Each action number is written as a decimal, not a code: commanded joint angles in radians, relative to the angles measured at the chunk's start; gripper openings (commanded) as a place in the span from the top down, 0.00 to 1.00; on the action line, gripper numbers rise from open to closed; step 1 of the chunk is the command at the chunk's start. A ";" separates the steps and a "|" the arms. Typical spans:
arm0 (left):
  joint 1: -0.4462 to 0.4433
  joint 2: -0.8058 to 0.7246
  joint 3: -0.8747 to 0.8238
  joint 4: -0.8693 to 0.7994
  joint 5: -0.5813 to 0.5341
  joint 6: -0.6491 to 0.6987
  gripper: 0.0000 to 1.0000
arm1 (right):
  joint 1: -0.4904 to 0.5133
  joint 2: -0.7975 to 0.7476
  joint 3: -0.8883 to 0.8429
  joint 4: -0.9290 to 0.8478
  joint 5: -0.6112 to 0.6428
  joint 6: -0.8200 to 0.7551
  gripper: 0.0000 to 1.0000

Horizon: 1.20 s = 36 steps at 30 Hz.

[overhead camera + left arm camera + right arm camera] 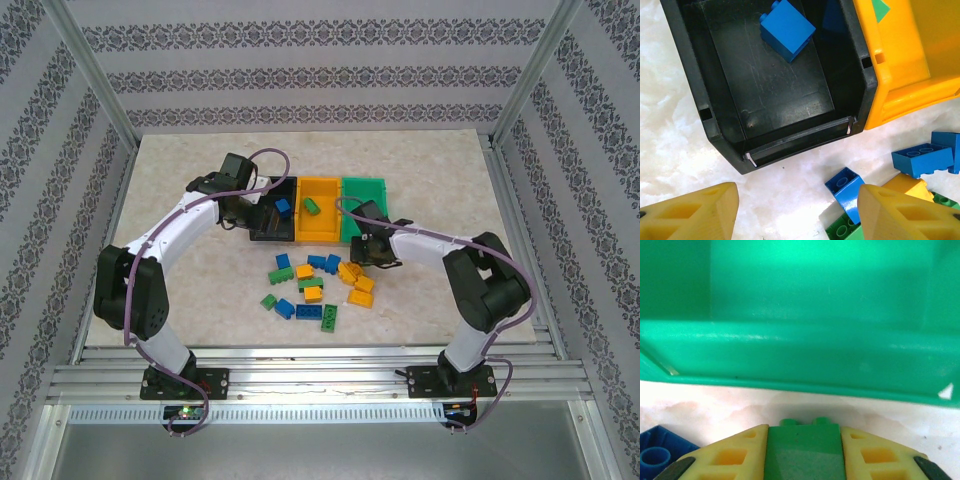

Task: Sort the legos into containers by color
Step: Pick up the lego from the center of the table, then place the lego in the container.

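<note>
You are in the pick-and-carry step for a green brick point(802, 457). Your right hand point(804, 436) has its fingers pressed on both sides of it, just short of the near wall of the green bin point(800, 345). That bin stands at the right end of the row of three bins toward the far edge of the bench point(450, 180). Whether the brick is off the bench yet, you cannot tell from here. Next you need to raise it above that wall, carry it forward over the bin's floor, and only then let go. The rim is close ahead, so lift before you advance.

Your left hand point(797, 200) hangs about half open and empty over the near end of the black bin point(775, 90), where one blue brick point(786, 29) lies about midway along. The loose bricks point(315, 285) sit in a cluster at the middle of the bench, nearer the front edge. Note the other green brick point(312, 206) lying in the yellow bin point(325, 228): by colour it looks misplaced and will likely want moving
</note>
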 commanded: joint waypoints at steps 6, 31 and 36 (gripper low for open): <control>0.011 -0.046 -0.009 0.001 -0.008 0.024 0.36 | -0.029 -0.183 -0.001 -0.103 0.044 -0.027 0.71; 0.010 -0.055 -0.036 0.018 -0.113 0.046 0.36 | 0.059 0.272 0.688 -0.126 -0.087 -0.143 0.47; 0.011 -0.047 -0.035 0.024 -0.096 0.046 0.36 | 0.069 0.166 0.550 -0.106 -0.087 -0.150 0.46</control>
